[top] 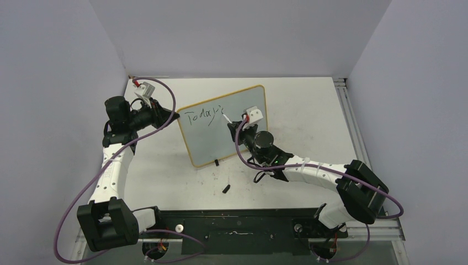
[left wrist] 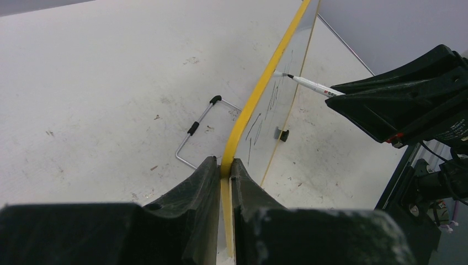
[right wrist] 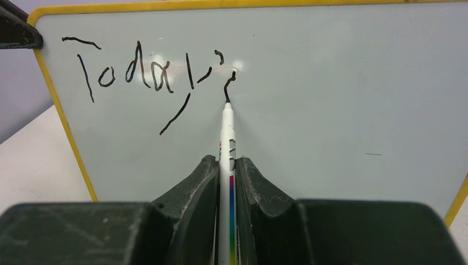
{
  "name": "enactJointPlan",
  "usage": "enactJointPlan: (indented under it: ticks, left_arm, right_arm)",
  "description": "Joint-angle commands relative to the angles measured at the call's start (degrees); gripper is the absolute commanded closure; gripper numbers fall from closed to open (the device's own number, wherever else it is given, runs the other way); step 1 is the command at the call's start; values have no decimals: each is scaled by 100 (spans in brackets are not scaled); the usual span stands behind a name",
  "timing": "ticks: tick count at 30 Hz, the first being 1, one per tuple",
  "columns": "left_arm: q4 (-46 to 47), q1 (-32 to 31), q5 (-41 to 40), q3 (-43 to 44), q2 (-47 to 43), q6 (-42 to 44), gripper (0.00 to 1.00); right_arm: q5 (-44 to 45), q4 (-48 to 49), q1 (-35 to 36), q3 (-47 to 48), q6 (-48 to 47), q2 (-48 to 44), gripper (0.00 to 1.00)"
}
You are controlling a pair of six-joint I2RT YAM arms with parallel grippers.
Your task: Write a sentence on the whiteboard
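The whiteboard [top: 232, 141] stands at the centre of the tabletop [top: 309, 110], its left edge clamped in the left tool [top: 175, 115]. The right tool [top: 234, 122] grips a marker [top: 225, 118], tip on the board right of the lettering [top: 203, 116]. A small black piece [top: 226, 188] lies toward the near edge.

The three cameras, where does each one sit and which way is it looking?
Top external: fixed above and behind the arms, looking down at the table and whiteboard; both whole arms show.
Left wrist: on the left arm, looking along the whiteboard's yellow edge; the left fingers clamp that frame.
Right wrist: on the right arm, facing the board's written face; the right fingers grip the marker.
Shared: both wrist views show the marker's tip on the board by the lettering.
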Motion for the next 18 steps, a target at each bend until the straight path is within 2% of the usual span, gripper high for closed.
enactJointPlan:
  ticks: [1, 18]
  left_arm:
    - [84, 50, 67, 17, -20, 37, 100]
    - [84, 45, 77, 6, -33, 28, 100]
  right_arm:
    - [302, -110, -18, -72, -2, -9, 95]
    - [421, -145, 5, -189, 112, -61, 95]
